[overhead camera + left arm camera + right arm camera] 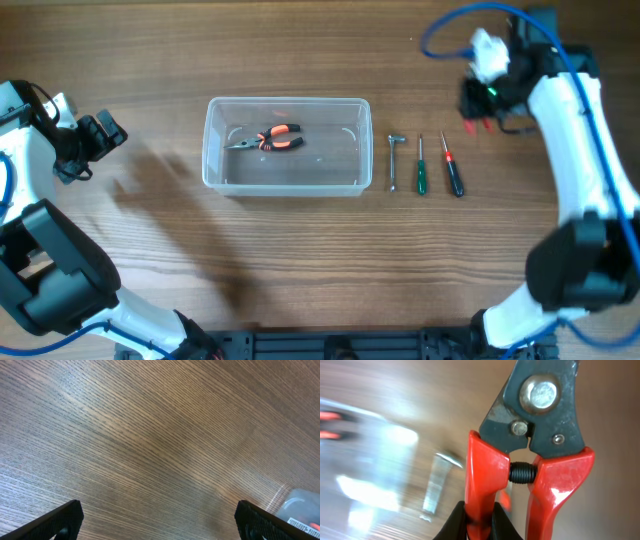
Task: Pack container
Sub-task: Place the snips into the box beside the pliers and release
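Observation:
The clear plastic container (288,146) stands at the table's middle with orange-handled pliers (270,139) inside; its corner shows in the left wrist view (300,507) and as a blur in the right wrist view (365,455). My right gripper (480,520) is shut on one red handle of red-handled cutters (530,455), held above the table at the far right (482,105). My left gripper (160,522) is open and empty over bare wood left of the container (85,140).
To the right of the container lie a small metal wrench (394,160), a green-handled screwdriver (421,170) and a red-handled screwdriver (453,170). The wrench shows blurred in the right wrist view (436,482).

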You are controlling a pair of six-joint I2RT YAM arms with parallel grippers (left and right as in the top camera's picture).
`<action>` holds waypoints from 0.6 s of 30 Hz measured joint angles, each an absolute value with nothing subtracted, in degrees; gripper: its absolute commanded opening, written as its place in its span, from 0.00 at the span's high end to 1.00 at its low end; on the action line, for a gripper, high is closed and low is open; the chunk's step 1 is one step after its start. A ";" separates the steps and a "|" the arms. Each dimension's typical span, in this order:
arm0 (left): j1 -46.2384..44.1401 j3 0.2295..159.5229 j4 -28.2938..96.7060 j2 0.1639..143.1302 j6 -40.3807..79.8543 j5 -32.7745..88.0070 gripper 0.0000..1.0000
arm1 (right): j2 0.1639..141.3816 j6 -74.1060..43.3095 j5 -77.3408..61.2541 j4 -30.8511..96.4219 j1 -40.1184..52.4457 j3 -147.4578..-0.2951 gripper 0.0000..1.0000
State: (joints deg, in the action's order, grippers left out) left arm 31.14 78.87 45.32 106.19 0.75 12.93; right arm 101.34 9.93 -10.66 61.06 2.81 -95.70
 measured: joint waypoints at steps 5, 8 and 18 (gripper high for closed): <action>31.16 78.87 45.34 106.19 0.75 12.93 0.00 | 96.31 21.06 -12.99 55.27 22.74 -98.80 0.96; 31.16 78.87 45.32 106.19 0.75 12.93 0.00 | 99.35 32.14 -14.06 53.60 31.79 -98.72 0.96; 31.14 78.87 45.32 106.19 0.75 12.93 0.00 | 120.29 48.38 -12.73 52.80 34.09 -97.76 0.96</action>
